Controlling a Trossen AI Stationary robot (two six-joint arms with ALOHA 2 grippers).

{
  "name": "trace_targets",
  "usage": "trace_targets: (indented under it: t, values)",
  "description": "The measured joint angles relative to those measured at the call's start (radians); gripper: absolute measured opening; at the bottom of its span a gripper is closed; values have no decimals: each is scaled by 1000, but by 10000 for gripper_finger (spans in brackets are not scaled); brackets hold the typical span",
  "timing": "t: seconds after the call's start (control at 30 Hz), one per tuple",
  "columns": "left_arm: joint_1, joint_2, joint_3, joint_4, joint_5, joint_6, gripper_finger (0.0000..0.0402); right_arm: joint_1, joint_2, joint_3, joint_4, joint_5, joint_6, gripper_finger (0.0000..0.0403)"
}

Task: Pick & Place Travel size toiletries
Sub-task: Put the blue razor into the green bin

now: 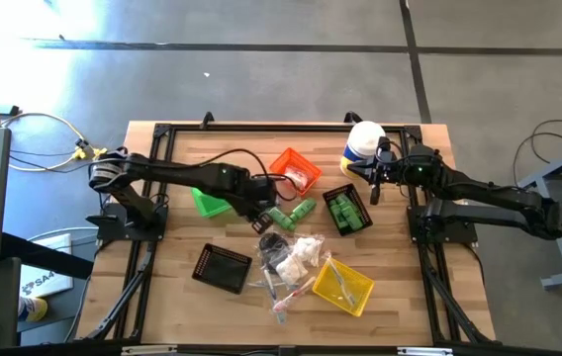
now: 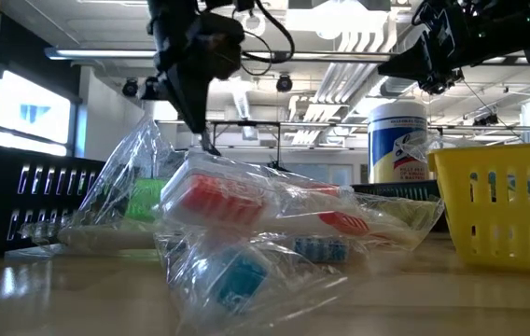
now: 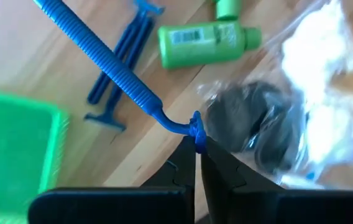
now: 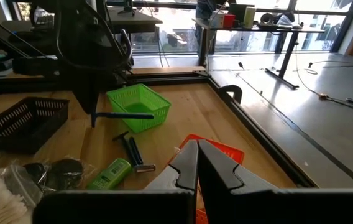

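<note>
My left gripper (image 3: 195,149) hangs above the table's middle (image 1: 261,220), shut on a blue razor (image 3: 102,59), between the green bin (image 1: 209,203) and the toiletries pile (image 1: 291,255). Two more blue razors (image 3: 123,59) and a green bottle (image 3: 204,43) lie flat on the wood below it. A dark item in a clear bag (image 3: 257,127) rests beside them. My right gripper (image 4: 197,152) is shut and empty, raised at the far right (image 1: 374,188) beside the white-lidded canister. My left gripper pinches the blue razor's head end (image 3: 196,132) between its two fingertips, coming from above and pointing steeply down. The ribbed handle (image 3: 89,43) sticks out sideways from the tips. The razor (image 4: 127,115) hangs roughly level, lifted clear of the table.
A black bin holding green bottles (image 1: 346,210) stands at centre right, and a second black bin (image 1: 222,267) near left. A yellow bin (image 1: 342,285) stands near right. A white-lidded canister (image 1: 363,143) stands at the far right. Bare wood shows along the table's left and near edges.
</note>
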Motion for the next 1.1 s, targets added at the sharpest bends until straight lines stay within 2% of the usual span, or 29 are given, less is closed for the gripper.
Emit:
trace_targets:
  t: [0.2,0.33,0.53,0.73,1.1]
  values:
    - [0,-27,76,-214,-34,12,6,0,0,0,-1,0,0,2]
    - [0,-59,68,-288,-52,11,6,0,0,0,-1,-1,0,2]
    - [0,-107,26,-311,-74,46,6,0,0,0,-3,-25,0,2]
    - [0,-183,-89,-338,-81,38,6,0,0,0,-1,-27,0,2]
    - [0,-257,-379,-221,-79,40,6,0,0,0,2,-26,0,2]
